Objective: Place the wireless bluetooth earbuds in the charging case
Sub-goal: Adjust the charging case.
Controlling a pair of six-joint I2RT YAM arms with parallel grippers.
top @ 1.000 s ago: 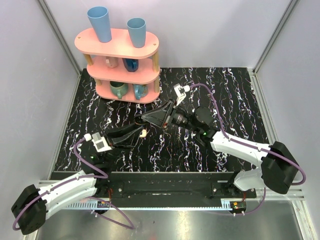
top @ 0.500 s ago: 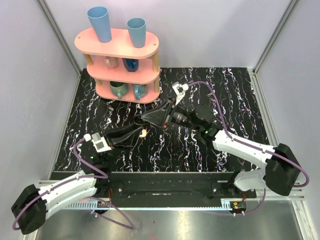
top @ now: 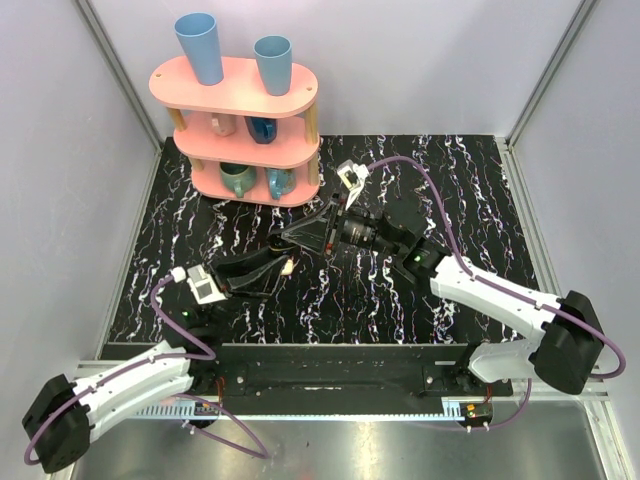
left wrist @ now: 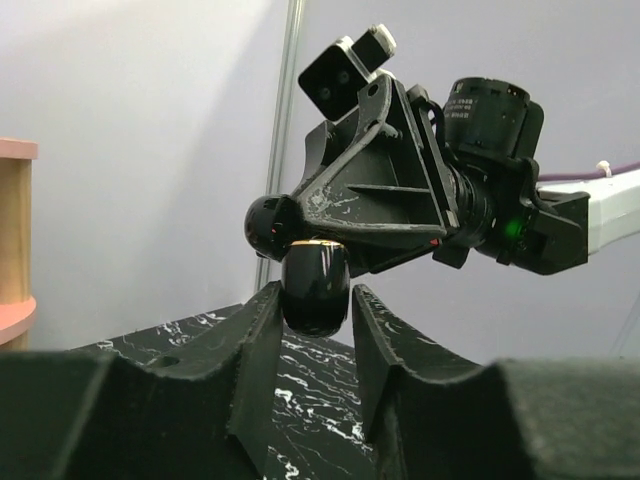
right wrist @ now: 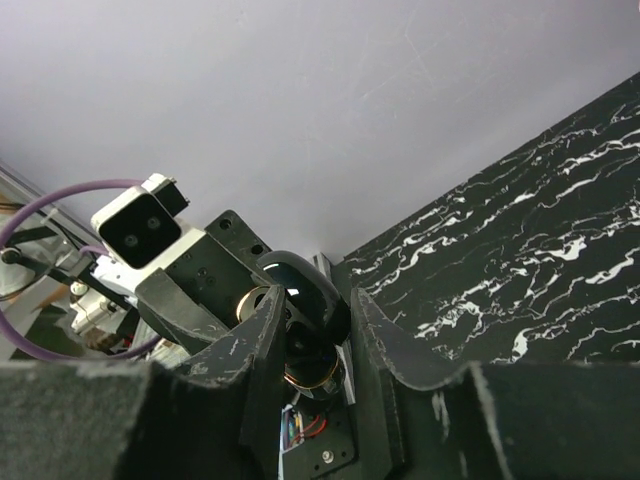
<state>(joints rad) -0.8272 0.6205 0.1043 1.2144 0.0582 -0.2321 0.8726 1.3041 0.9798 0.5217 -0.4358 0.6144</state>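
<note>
We are over the middle of the black marble table, just near and right of the pink shelf, and both arms meet at one spot. The left gripper reaches in from the near left. The right gripper comes across from the right, its tips a touch farther back.

From the left wrist, we see the charging case as a glossy black rounded body with a thin gold line along its top edge. It sits right between the left gripper fingers, one finger against each flank, so that claw is clamped on the case. The marble shows behind and below it. Just above, the right gripper noses in, with a second glossy black rounded part at its tip.

From the right wrist, the right gripper fingers hug a shiny black dome of the charging case, closed in tight on both sides, a gold ring glinting beneath.

From overhead, a small cream patch shows at the charging case, right at the left fingertips. We cannot tell whether that is the case's lining or one of the earbuds.

Up on the shelf, two blue cups stand on top, with mugs tucked on the tiers below.
</note>
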